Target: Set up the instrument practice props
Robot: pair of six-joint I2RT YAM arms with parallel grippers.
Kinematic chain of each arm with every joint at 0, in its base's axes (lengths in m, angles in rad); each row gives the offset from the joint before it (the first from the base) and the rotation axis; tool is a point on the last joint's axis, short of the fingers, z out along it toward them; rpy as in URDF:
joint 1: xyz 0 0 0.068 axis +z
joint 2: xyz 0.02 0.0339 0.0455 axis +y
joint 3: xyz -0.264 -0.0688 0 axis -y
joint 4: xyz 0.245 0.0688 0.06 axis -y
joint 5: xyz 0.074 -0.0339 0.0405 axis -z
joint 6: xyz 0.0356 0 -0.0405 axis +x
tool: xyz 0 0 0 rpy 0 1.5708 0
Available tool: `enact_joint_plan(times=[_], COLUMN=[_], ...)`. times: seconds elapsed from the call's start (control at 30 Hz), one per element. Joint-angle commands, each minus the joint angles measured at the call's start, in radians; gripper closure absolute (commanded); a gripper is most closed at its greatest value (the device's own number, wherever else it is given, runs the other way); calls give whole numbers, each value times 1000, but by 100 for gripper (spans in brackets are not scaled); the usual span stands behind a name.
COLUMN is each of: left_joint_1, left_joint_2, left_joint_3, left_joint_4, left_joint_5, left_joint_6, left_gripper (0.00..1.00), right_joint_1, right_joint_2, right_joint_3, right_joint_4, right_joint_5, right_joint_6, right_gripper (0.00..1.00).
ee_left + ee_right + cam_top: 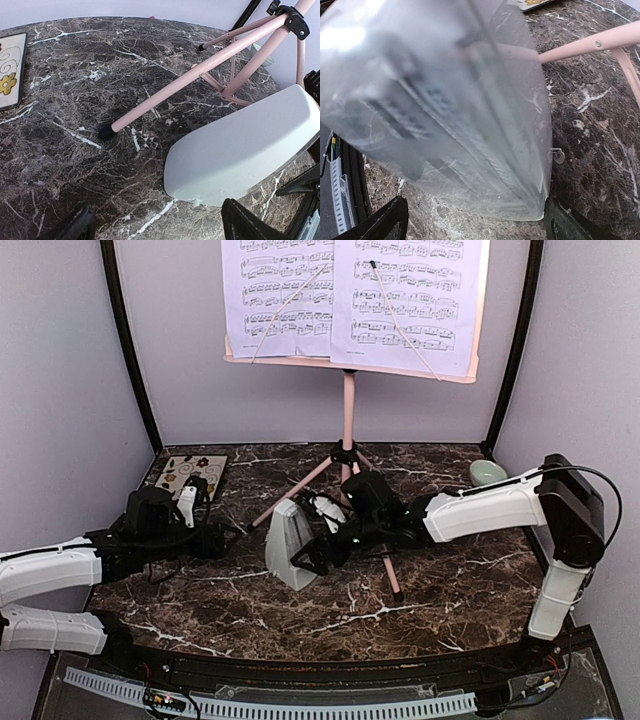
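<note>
The pink music stand (349, 408) stands at the back centre on its tripod, with the white sheet-music pages (350, 295) on its plate. The grey pyramid metronome (288, 543) stands upright on the marble in front of it. My right gripper (318, 540) is open right beside the metronome's clear cover (450, 110), which fills the right wrist view, with a fingertip at each side of its base (475, 229). My left gripper (222, 533) is open and empty, left of the metronome. The metronome's grey back (240, 150) shows ahead of the left gripper (160, 231).
A floral tile (190, 475) lies at the back left, also in the left wrist view (10, 70). A pale-green bowl (487, 472) sits at the back right. Stand legs (200, 75) spread over the table behind the metronome; one leg (600, 42) passes near my right gripper.
</note>
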Motion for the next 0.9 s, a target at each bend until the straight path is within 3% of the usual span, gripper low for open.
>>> enact_joint_plan(times=[0.0, 0.27, 0.6, 0.87], left_joint_1=[1, 1, -5, -22], left_joint_2=[-11, 18, 189, 325], left_joint_3=[5, 5, -87, -129], left_joint_4=[-50, -65, 70, 304], left_joint_5=[47, 120, 381, 379], left_joint_6=[1, 49, 167, 237], left_gripper=[11, 16, 26, 14], right_joint_1=[45, 78, 78, 78], right_joint_2=[-5, -24, 12, 26], right_joint_3=[19, 4, 37, 28], right_joint_4=[48, 13, -8, 6], right_joint_5=[-34, 26, 95, 101], right_joint_6=[18, 26, 43, 65], right_gripper=[7, 9, 14, 17])
